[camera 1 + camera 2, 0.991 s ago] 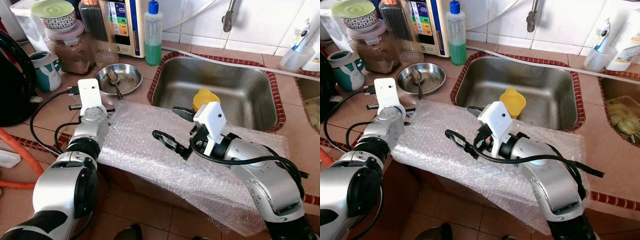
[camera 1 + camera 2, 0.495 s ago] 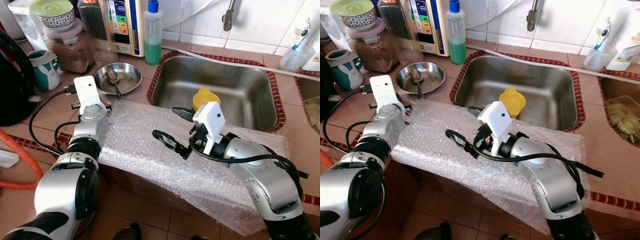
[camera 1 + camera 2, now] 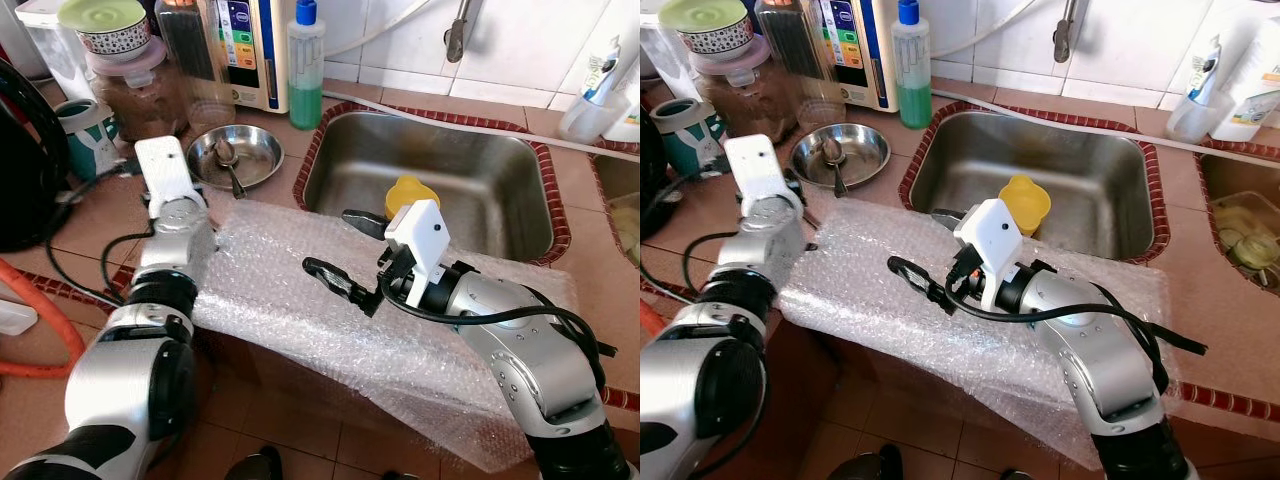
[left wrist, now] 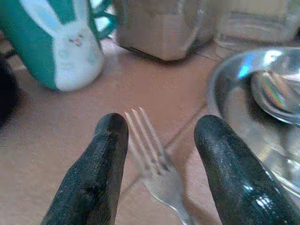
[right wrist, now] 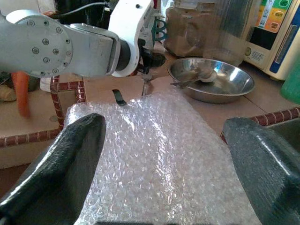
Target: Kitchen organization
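Between the spread black fingers of the left gripper [image 4: 157, 154], a thin metal fork [image 4: 157, 166] lies flat on the terracotta counter [image 4: 56, 122], beside a round steel bowl [image 3: 235, 155] holding a spoon [image 3: 228, 160]. Right gripper [image 3: 345, 250] hovers wide open over dimpled bubble wrap [image 3: 300, 310].

1. The left gripper [image 4: 157, 140] has its two black fingers [image 4: 96, 173] spread apart over a tan tiled counter [image 4: 47, 122].
2. A metal fork [image 4: 157, 166] lies between the fingers, tines pointing away from the claw.
3. Ahead of one finger stands a teal rabbit mug [image 4: 61, 42].
4. Beside the other finger sits a steel bowl [image 4: 229, 89] holding a spoon [image 4: 274, 91].
5. A glass jar [image 4: 161, 26] stands farther ahead.
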### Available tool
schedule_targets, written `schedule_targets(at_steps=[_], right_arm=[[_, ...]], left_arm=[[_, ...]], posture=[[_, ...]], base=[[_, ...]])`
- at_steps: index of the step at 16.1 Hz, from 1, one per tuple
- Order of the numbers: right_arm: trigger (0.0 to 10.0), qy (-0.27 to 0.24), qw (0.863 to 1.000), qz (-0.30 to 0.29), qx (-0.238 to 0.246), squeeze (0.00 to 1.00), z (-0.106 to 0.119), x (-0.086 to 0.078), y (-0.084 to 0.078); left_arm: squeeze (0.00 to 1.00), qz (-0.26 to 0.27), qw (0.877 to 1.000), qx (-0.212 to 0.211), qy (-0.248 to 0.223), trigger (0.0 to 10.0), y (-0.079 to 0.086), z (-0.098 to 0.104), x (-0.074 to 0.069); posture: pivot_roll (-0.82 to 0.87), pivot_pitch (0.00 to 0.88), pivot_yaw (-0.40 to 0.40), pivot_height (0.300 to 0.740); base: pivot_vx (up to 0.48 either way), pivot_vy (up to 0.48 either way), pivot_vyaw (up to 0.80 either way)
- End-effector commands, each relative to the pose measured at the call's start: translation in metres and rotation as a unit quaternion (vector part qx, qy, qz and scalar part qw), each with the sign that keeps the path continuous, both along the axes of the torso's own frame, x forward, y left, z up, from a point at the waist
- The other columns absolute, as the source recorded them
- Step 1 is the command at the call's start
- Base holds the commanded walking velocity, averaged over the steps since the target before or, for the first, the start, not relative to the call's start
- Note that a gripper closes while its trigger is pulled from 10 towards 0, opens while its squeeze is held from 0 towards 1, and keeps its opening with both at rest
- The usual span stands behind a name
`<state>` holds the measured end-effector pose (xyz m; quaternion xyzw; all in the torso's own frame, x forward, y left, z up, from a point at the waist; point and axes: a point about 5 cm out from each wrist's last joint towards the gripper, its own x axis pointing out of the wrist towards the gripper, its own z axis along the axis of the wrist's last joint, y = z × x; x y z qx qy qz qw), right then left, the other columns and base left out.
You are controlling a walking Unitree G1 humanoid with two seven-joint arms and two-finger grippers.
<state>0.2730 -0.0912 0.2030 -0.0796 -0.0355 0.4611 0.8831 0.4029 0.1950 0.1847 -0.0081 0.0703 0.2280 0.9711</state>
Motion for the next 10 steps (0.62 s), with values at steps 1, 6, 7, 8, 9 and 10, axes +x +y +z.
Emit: schedule_targets(at_steps=[1, 6, 7, 8, 9, 10], right_arm=[[10.0, -0.003, 1.000, 0.001, 0.000, 0.00, 0.001, 0.000, 0.000], [10.0, -0.001, 1.000, 0.001, 0.000, 0.00, 0.001, -0.002, 0.000], [10.0, -0.001, 1.000, 0.001, 0.001, 0.00, 0.001, -0.002, 0.000], [10.0, -0.001, 1.000, 0.001, 0.001, 0.00, 0.001, -0.002, -0.001], [10.0, -0.001, 1.000, 0.000, 0.001, 0.00, 0.001, -0.002, -0.001], [10.0, -0.001, 1.000, 0.000, 0.001, 0.00, 0.002, -0.003, -0.001]], left_arm=[[1.00, 0.013, 1.000, 0.005, -0.001, 10.0, 0.008, 0.004, 0.000], [1.00, 0.020, 1.000, 0.006, 0.000, 10.0, 0.023, 0.009, 0.002], [1.00, 0.012, 1.000, 0.010, 0.002, 10.0, 0.023, 0.009, 0.002], [1.00, 0.008, 1.000, 0.014, 0.006, 10.0, 0.022, 0.008, 0.003], [1.00, 0.000, 1.000, 0.016, 0.008, 10.0, 0.020, 0.006, 0.003], [1.00, -0.006, 1.000, 0.010, 0.010, 10.0, 0.018, 0.004, 0.003]], posture=[[-0.06, 0.146, 0.020, 0.740], [-0.07, 0.155, 0.016, 0.740], [-0.07, 0.156, 0.015, 0.740], [-0.07, 0.156, 0.015, 0.740], [-0.07, 0.159, 0.013, 0.740], [-0.08, 0.161, 0.011, 0.740]], base=[[0.000, 0.000, 0.00], [0.000, 0.000, 0.00], [0.000, 0.000, 0.00], [0.000, 0.000, 0.00], [0.000, 0.000, 0.00], [0.000, 0.000, 0.00]])
